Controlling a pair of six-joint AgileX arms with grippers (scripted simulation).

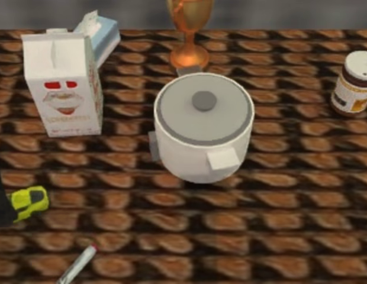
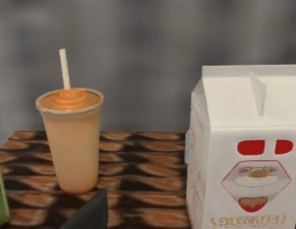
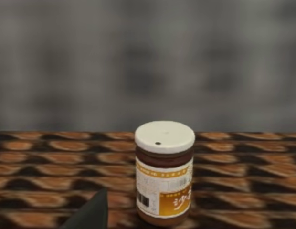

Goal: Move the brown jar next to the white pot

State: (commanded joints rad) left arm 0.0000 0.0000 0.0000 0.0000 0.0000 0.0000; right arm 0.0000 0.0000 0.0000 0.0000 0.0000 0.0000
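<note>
Jar, the brown jar (image 1: 353,81), stands upright well right of the white pot (image 1: 203,125), near table (image 1: 290,236) edge, untouched. White carton (image 1: 65,83) left of pot, orange goblet (image 1: 189,29) just behind it. Grippers' state: can't tell, L or R.

The brown jar (image 3: 164,172) near the table's right edge carried a barcode and orange-panel script too small to read. The white carton (image 2: 244,148) bore mirrored, illegible gold lettering.

Brown jar (image 1: 353,83) with white lid, white-and-orange label; white pot (image 1: 203,127) with grey-rimmed lid; brown-patterned table (image 1: 290,225).
</note>
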